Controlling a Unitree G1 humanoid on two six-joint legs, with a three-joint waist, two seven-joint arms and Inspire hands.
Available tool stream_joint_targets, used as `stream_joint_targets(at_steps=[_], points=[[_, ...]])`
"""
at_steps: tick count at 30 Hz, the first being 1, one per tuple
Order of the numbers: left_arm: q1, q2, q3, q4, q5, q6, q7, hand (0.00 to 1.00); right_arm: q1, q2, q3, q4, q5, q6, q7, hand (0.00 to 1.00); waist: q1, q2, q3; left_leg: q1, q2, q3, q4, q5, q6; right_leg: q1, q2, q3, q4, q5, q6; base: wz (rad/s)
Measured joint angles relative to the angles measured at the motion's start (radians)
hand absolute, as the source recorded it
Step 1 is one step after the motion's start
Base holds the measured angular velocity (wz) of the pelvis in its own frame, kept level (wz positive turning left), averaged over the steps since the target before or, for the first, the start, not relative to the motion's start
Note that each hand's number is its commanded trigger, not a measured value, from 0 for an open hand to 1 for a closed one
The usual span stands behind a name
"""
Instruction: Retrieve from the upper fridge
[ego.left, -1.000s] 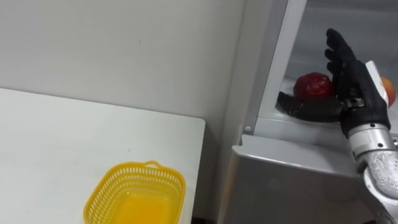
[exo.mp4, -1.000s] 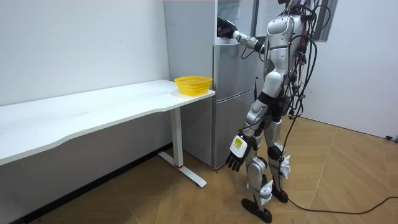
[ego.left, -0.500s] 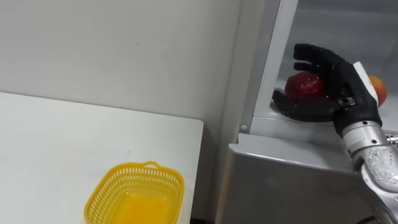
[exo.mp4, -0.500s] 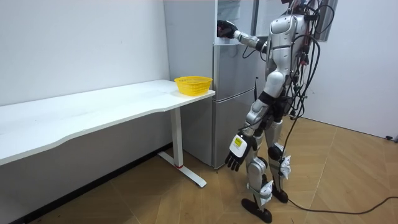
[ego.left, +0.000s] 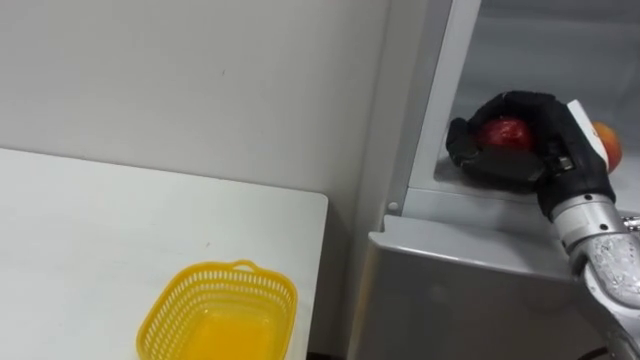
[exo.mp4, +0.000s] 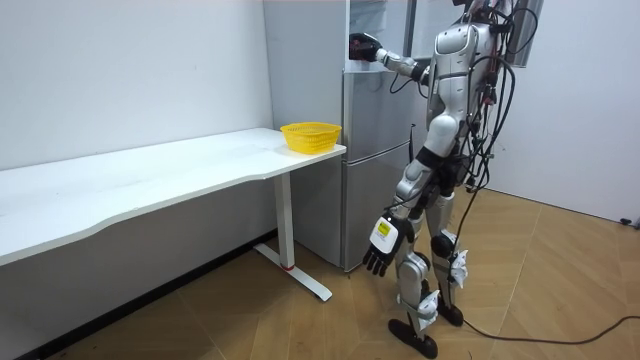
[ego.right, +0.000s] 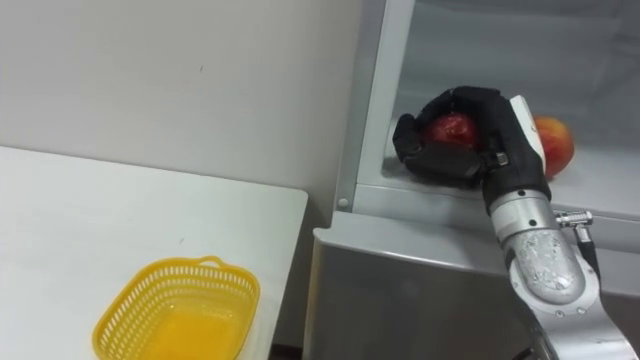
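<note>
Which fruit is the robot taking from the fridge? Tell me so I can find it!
Look at the grey fridge right of the white table, in its open upper part. On the shelf there, the robot's right hand has its black fingers curled round a dark red apple. Its neighbour, an orange-red fruit further right, is paler and not in the hand.

The basket (ego.left: 218, 315) sits on the table (ego.left: 100, 230), left of the fridge (ego.left: 470, 290).

Plain white wall (exo.mp4: 130, 70) behind a long white table (exo.mp4: 150, 180) with white legs. Light wood parquet floor (exo.mp4: 560, 290), herringbone pattern; second white wall (exo.mp4: 590, 100) on the room view's right. Lighting is even, indoor.
</note>
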Motion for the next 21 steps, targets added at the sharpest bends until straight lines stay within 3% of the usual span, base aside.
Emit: stream_joint_targets(at_steps=[5,21], points=[[0.0,0.0,0.0,0.0,0.0,0.0,0.001,0.0,0.0,0.0,0.001,0.0,0.0,-0.003,-0.001,1.0,0.001,0.004,-0.0024,0.0,0.0,0.0,0.0,0.0,0.0,0.0,0.0,0.0,0.0,0.0,0.0,0.0],[-0.002,0.003,-0.001,0.003,-0.002,-0.004,0.0,0.0,0.0,0.005,0.012,-0.024,-0.027,-0.012,-0.023,1.0,0.001,0.013,0.0037,0.003,0.003,0.004,-0.001,0.0,0.0,0.001,0.001,0.003,0.0,0.0,0.0,0.0]])
